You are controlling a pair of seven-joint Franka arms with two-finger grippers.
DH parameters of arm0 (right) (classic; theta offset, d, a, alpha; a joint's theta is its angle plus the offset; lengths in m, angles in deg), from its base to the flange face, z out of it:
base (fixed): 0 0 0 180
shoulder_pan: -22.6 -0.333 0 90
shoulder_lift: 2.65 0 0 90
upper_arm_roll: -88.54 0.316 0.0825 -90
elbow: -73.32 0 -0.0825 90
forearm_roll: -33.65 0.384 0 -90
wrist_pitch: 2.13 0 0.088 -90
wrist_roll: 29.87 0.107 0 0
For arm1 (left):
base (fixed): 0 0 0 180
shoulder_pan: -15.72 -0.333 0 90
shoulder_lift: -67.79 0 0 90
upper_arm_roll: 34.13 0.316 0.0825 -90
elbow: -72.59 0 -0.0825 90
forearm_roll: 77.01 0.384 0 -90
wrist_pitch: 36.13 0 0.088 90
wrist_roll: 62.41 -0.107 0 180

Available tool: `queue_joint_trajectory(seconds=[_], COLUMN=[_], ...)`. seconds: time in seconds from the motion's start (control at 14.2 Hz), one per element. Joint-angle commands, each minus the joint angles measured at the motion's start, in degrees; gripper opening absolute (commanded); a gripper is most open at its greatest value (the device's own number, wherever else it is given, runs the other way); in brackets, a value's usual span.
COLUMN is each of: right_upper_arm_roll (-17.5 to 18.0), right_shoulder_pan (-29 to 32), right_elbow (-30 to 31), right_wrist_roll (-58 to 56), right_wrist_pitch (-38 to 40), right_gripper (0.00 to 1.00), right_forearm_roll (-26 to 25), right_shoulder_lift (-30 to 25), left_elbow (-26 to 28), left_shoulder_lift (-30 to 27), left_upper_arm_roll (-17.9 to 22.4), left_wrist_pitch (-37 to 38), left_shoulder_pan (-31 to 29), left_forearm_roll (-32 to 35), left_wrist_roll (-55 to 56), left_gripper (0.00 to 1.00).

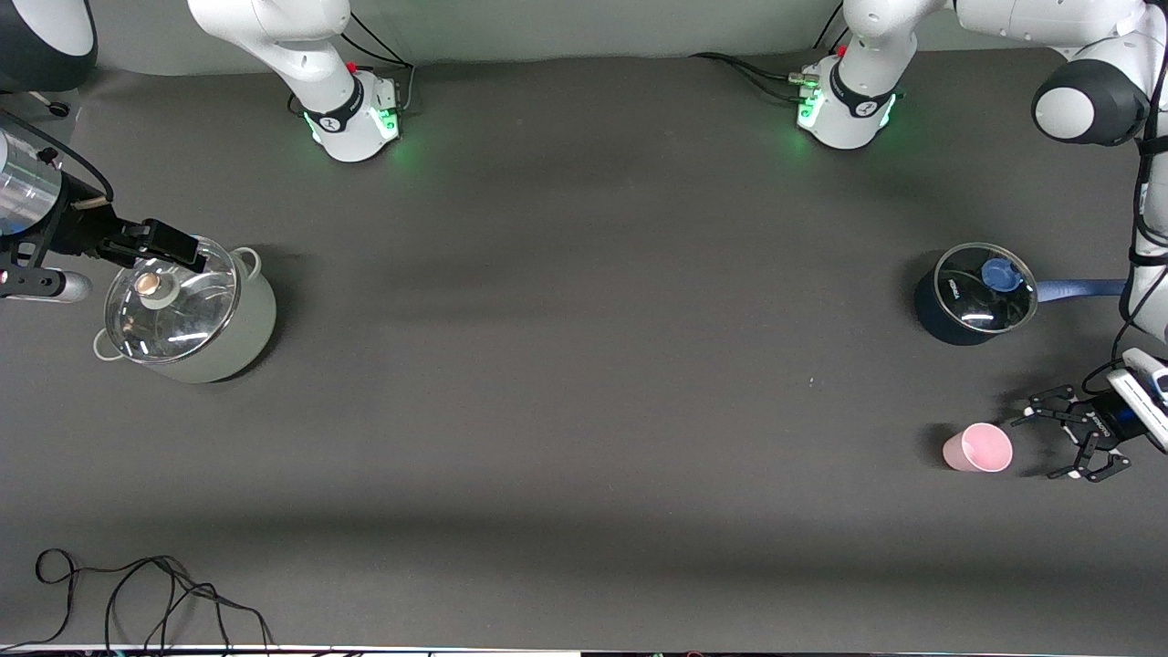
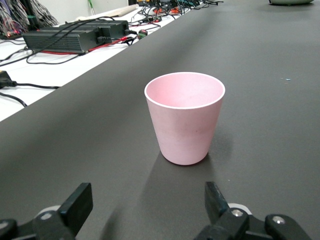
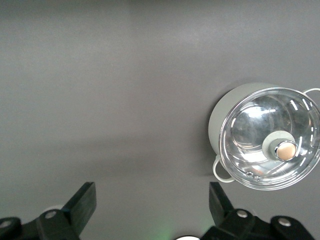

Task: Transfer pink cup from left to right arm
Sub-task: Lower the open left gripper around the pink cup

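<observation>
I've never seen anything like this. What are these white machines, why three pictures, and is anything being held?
They are two robot arms fixed to a dark table. The big picture looks down from a high camera facing them; the other two come from cameras on each arm's wrist. The left end effector is open, low beside the upright pink cup, not touching it. The right end effector is open above a pale lidded pot at its end of the table. A dark saucepan with a blue knob stands farther from the high camera than the cup. Nothing is held.
</observation>
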Motion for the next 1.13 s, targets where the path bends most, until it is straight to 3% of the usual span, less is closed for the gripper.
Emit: queue_joint_trajectory(seconds=[0.0, 0.49, 1.06], right_upper_arm_roll=[-0.3, -0.3, -0.3], right_shoulder_pan=[-0.4, -0.4, -0.5], right_elbow=[0.2, 0.1, 0.1], right_wrist_roll=[-0.1, -0.1, -0.1], right_wrist_pitch=[-0.8, -0.9, -0.9], right_gripper=[1.0, 1.0, 1.0], right_forearm_roll=[-0.1, -0.1, -0.1], right_shoulder_lift=[-0.5, -0.5, -0.3], left_elbow=[-0.1, 2.6, 5.6], left_shoulder_lift=[0.7, 0.6, 0.4], left_upper_arm_roll=[-1.4, -3.7, -3.7], left_wrist_pitch=[-0.3, -0.5, -0.5], left_shoulder_pan=[-0.2, -0.1, 1.4], left_forearm_roll=[-2.0, -2.6, -2.6], left_wrist_roll=[-2.1, -4.7, -4.8], left_gripper=[1.0, 1.0, 1.0])
